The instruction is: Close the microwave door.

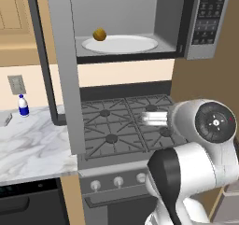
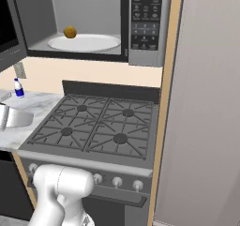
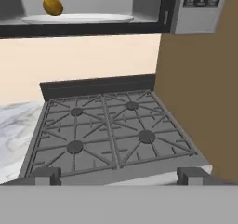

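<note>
Our hand (image 3: 119,176), fingertips apart and empty, hovers in front of the black gas stove (image 3: 111,130); next we must reach the silver-grey microwave door (image 1: 65,70) hanging open at left.

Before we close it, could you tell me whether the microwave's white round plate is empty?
No, a small brownish-yellow round item sits on the white round plate.
</note>
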